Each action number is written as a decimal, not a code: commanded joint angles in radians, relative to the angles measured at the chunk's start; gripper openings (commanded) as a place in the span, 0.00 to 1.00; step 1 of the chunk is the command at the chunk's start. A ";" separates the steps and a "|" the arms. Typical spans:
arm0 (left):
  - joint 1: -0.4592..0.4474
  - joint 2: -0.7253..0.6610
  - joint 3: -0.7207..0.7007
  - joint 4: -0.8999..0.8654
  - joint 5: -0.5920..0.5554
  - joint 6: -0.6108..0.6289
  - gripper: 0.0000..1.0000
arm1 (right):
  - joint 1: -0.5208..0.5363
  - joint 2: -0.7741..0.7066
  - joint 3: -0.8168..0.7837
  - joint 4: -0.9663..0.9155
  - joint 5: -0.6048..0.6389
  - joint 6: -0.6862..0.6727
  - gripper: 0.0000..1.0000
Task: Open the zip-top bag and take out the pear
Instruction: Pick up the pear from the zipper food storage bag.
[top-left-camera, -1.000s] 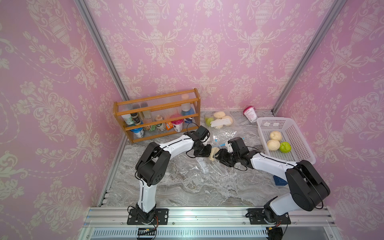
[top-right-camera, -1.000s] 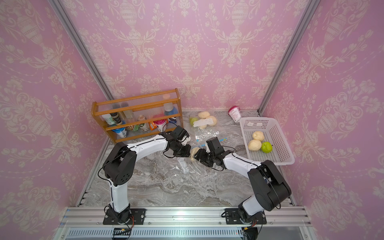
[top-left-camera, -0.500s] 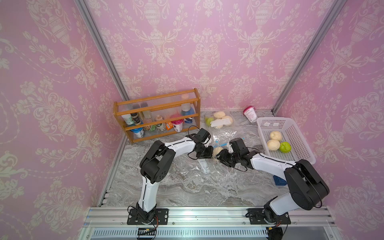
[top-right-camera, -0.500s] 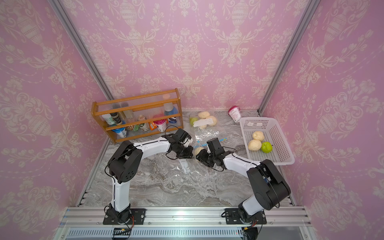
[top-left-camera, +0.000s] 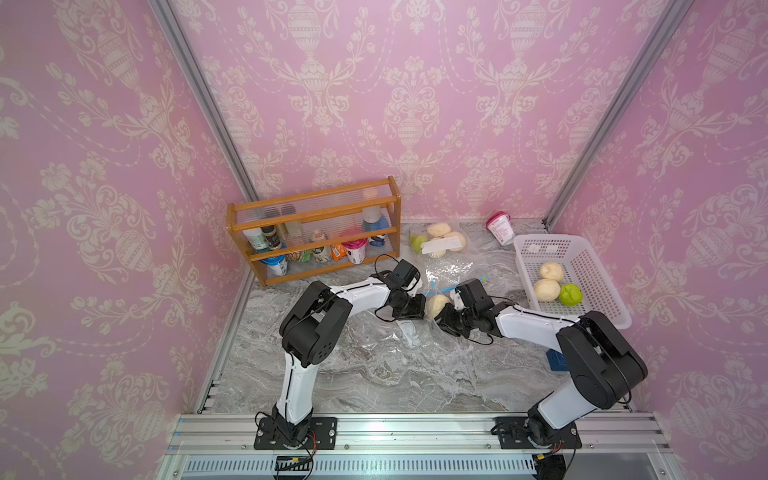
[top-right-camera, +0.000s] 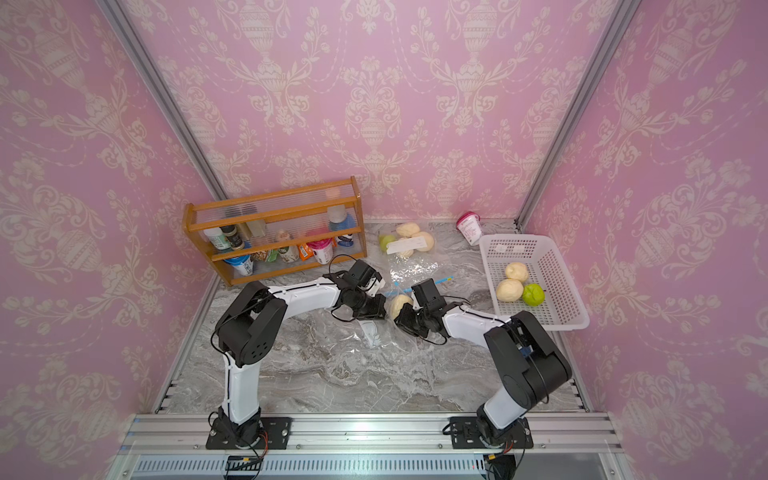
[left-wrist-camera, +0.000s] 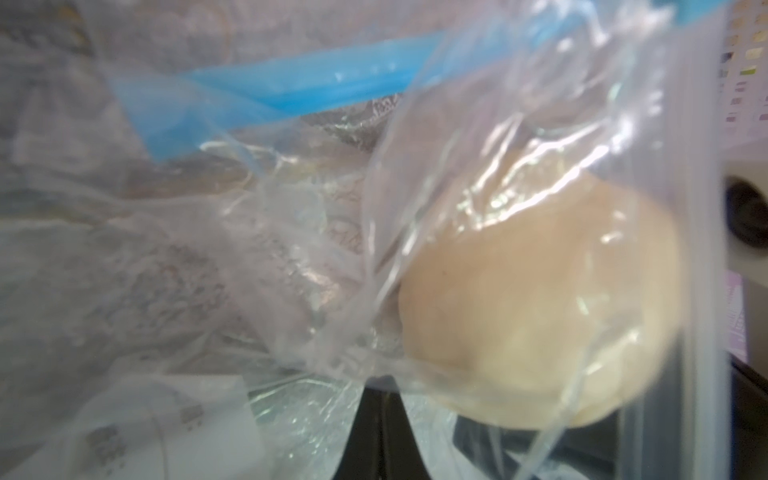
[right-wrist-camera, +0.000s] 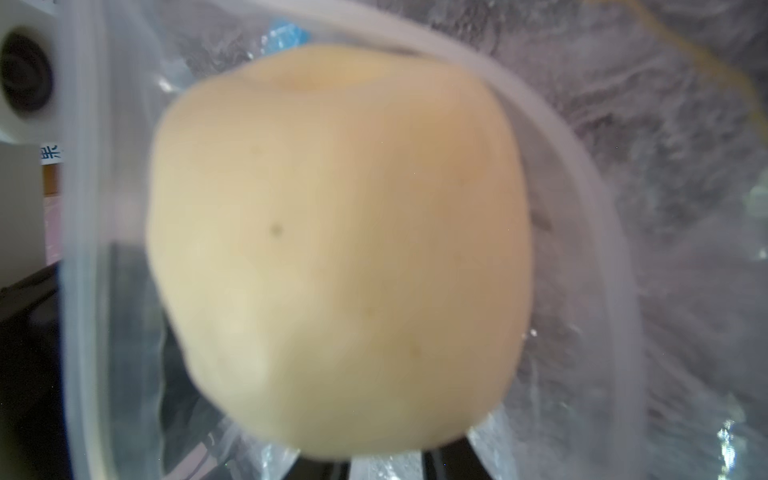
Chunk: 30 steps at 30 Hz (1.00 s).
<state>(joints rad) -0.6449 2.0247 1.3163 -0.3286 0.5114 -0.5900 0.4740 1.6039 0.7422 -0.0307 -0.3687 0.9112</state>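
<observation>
A pale yellow pear (top-left-camera: 436, 305) (top-right-camera: 400, 305) sits in the open mouth of the clear zip-top bag (top-left-camera: 395, 336), mid-table between both grippers. My left gripper (top-left-camera: 417, 309) (left-wrist-camera: 384, 415) is shut on the bag's film beside the pear (left-wrist-camera: 540, 299), and the blue zip strip (left-wrist-camera: 291, 91) runs beyond it. My right gripper (top-left-camera: 446, 316) reaches in from the other side. In the right wrist view the pear (right-wrist-camera: 340, 232) fills the frame, ringed by the bag's rim (right-wrist-camera: 582, 166). Its fingers (right-wrist-camera: 453, 461) show a little apart under the pear, tips hidden.
A white basket (top-left-camera: 602, 307) with two pale fruits and a green one stands at the right. A wooden rack (top-left-camera: 311, 203) of bottles is at the back left, with a second bag of fruit (top-left-camera: 440, 243) and a pink cup (top-left-camera: 500, 226) beside it. A blue block (top-left-camera: 557, 361) lies by the right arm.
The right gripper's jaws have narrowed below the pear. The left arm has shifted slightly, still pinching the bag, and the pear now shows rounder between the two grippers.
</observation>
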 joint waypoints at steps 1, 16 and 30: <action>-0.007 0.022 -0.011 0.011 0.019 -0.008 0.05 | 0.009 0.017 -0.005 0.022 0.008 -0.046 0.29; -0.007 0.028 -0.026 0.008 0.015 -0.001 0.04 | 0.025 -0.086 -0.036 -0.051 0.234 -0.095 0.52; -0.002 0.028 -0.006 -0.089 -0.055 0.062 0.04 | -0.157 -0.127 0.067 -0.225 0.271 -0.217 0.54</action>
<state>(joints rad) -0.6449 2.0315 1.3033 -0.3672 0.4892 -0.5640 0.3450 1.5204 0.7696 -0.1696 -0.1318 0.7673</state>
